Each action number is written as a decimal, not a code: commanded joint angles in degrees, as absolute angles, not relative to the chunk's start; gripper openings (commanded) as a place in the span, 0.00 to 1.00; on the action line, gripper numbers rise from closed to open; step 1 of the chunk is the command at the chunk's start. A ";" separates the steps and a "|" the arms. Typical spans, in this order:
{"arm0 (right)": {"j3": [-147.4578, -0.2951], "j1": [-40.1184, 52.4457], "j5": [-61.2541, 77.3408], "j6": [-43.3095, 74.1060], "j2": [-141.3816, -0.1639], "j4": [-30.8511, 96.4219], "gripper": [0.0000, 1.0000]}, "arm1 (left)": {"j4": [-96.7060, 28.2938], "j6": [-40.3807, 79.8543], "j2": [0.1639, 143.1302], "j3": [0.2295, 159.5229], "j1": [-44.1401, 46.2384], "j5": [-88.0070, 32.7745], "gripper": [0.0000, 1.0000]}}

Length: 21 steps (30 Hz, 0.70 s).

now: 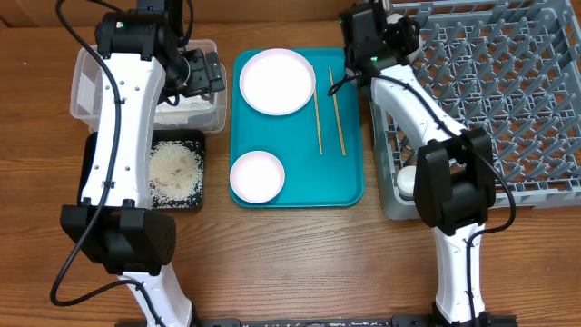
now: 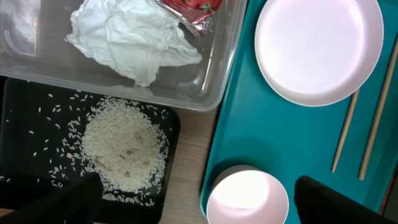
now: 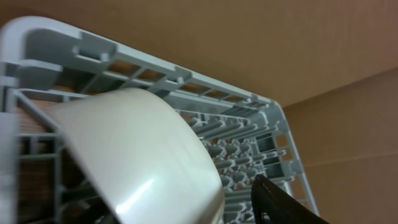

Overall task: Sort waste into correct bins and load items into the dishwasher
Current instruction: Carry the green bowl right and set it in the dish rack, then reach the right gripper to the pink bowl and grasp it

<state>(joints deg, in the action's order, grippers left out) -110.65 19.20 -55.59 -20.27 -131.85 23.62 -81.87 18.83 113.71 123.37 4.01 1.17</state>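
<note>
- The grey dish rack point(image 1: 508, 109) fills the worktop point(image 1: 290, 263) beside and beyond the right end effector point(image 1: 399, 38), which hangs over the rack's corner next to the teal tray.
- The teal serving tray point(image 1: 300, 186) lies between the two end effectors.
- The clear tub point(image 1: 86, 82) sits under and just ahead of the left end effector point(image 2: 196, 186). Its fingers point(image 2: 336, 202) are spread wide and hold nothing.
- The black tray point(image 2: 25, 112) touches the tub's near wall, on the left finger's side.
- A large white plate point(image 1: 277, 81) rests on the teal tray, ahead of the right finger.
- A smaller pale plate point(image 1: 257, 176) sits on the same tray, at its near end.
- A pale bowl point(image 3: 143, 155) is tilted close before the right end effector, in front of the rack. It hides one finger, but the gripper is opening and does not grip it.
- The crumpled white napkin point(image 2: 130, 37) lies in the tub.
- The rice heap point(image 2: 124, 149) lies in the black tray.
- The chopsticks point(image 1: 318, 123) lie side by side on the teal tray.
- The red wrapper point(image 2: 193, 9) touches the napkin.
- A white cup point(image 1: 406, 182) stands in the rack.
</note>
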 commanded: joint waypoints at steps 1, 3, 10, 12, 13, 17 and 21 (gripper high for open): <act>-111.02 21.50 -58.59 -19.51 -132.44 23.31 0.79 | -81.87 18.00 113.47 124.70 3.77 1.93 1.00; -111.07 22.46 -59.40 -19.51 -132.31 23.29 0.84 | -81.87 18.00 113.47 124.70 3.77 1.93 1.00; -111.07 24.16 -48.77 -6.48 -126.28 27.73 0.94 | -81.87 18.00 113.47 124.70 3.77 1.93 1.00; -111.07 23.92 -40.38 -0.86 -123.31 30.70 0.94 | -81.87 18.00 113.47 124.70 3.77 1.91 1.00; -111.07 23.75 -34.15 1.89 -121.54 32.69 0.94 | -81.87 18.00 113.47 124.70 3.77 1.91 1.00; -111.07 23.44 -9.87 5.39 -115.42 42.44 1.00 | -81.87 18.00 113.47 124.70 3.77 1.93 1.00; -111.07 23.44 7.88 7.68 -113.14 50.59 1.00 | -81.87 18.00 113.47 124.70 3.77 1.91 1.00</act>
